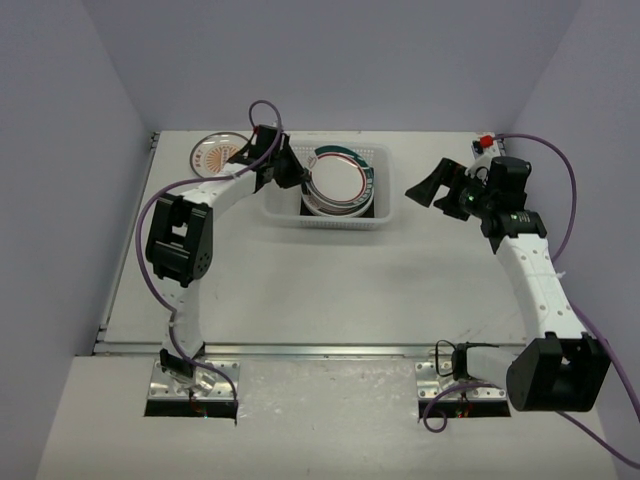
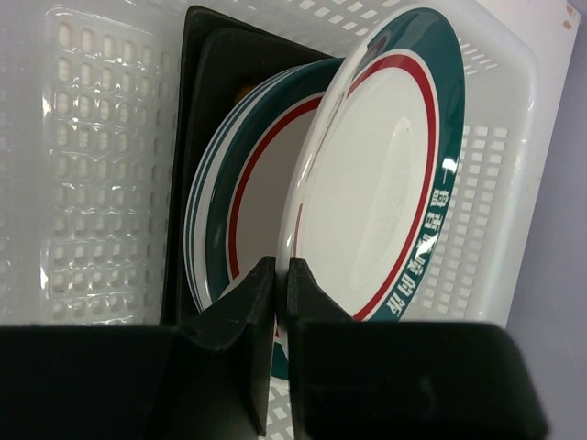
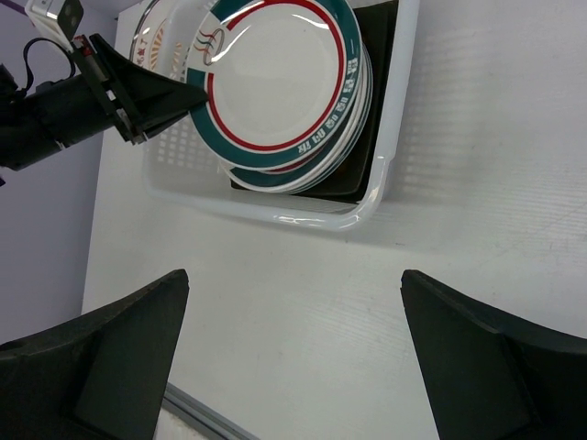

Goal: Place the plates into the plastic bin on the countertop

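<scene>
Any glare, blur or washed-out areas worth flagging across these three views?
Top external: even light, soft shadows, sharp. Left wrist: left hand a black, detail-less mass; plastic bin wall nearly washed out; faint sheen on the gripped plate. Right wrist: right hand has soft-edged fingers; glare streak on the bin rim.

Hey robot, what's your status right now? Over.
Left gripper shut on teal-rimmed plate, tilted over stacked plates in plastic bin. Right gripper open, empty. Orange-patterned plate outside bin. Nothing blocking.

Dark square plates (image 2: 197, 110) mostly hidden under round plates (image 2: 367, 183); orange-patterned plate (image 1: 208, 155) partly behind left arm (image 1: 215, 195).
</scene>
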Controlling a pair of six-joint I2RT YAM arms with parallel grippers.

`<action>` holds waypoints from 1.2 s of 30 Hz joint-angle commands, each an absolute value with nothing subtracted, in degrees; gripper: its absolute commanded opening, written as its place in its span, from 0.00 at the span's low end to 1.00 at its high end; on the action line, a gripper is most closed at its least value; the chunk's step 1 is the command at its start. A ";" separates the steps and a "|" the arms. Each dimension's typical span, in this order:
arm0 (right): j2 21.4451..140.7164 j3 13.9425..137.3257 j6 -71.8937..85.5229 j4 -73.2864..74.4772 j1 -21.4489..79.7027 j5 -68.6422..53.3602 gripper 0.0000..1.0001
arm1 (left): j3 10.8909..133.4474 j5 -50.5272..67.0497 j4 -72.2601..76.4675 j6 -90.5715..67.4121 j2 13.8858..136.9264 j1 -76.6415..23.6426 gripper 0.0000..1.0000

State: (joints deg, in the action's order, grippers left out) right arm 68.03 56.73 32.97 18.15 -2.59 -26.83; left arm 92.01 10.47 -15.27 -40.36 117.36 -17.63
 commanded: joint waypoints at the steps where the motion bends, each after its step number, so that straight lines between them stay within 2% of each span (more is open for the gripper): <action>1: 65.90 58.80 31.88 17.28 -2.72 -27.45 0.99 | 92.01 9.93 -15.00 -39.25 117.18 -17.49 0.25; 3: 65.69 58.80 31.60 17.31 -2.72 -27.28 0.99 | 90.77 7.94 -15.03 -39.07 115.33 -17.42 0.44; 5: 65.68 58.81 31.58 17.27 -2.72 -27.35 0.99 | 90.27 6.71 -15.61 -38.68 113.41 -17.51 0.56; 12: 66.53 59.37 32.25 16.22 -2.72 -27.33 0.99 | 93.49 1.19 -20.44 -32.67 105.45 -18.50 0.75; 14: 66.53 59.49 32.41 16.09 -2.72 -27.49 0.99 | 95.45 -7.79 -23.78 -31.47 104.25 -18.30 0.81; 15: 66.61 59.58 32.43 16.08 -2.72 -27.51 0.99 | 96.07 -8.69 -25.12 -31.38 103.63 -18.28 0.97; 16: 66.55 59.59 32.43 16.08 -2.72 -27.58 0.99 | 96.00 -12.79 -26.20 -31.38 102.35 -17.31 1.00; 21: 66.10 58.25 33.13 14.77 -2.72 -29.22 0.99 | 88.11 -18.63 -25.16 -40.95 98.75 -2.42 1.00; 22: 66.07 57.71 33.19 14.68 -2.64 -30.01 0.99 | 87.78 -18.48 -24.85 -42.59 98.05 -2.10 1.00; 25: 65.01 54.60 35.27 10.36 -2.64 -33.81 0.99 | 77.47 -8.56 -13.22 -48.82 98.06 9.22 1.00; 27: 64.06 52.62 36.96 8.40 -2.64 -35.38 0.99 | 74.27 -3.33 -6.75 -52.35 102.68 12.42 1.00; 31: 61.92 49.66 39.28 3.69 -2.37 -39.05 0.99 | 75.37 5.57 2.20 -52.98 112.68 16.37 1.00; 36: 59.68 48.82 39.17 2.97 -1.77 -40.50 0.99 | 81.09 13.23 4.42 -53.50 123.06 18.99 1.00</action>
State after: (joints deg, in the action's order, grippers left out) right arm 62.41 48.98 38.05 8.69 -2.30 -37.49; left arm 76.31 3.72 -1.54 -51.78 117.81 18.16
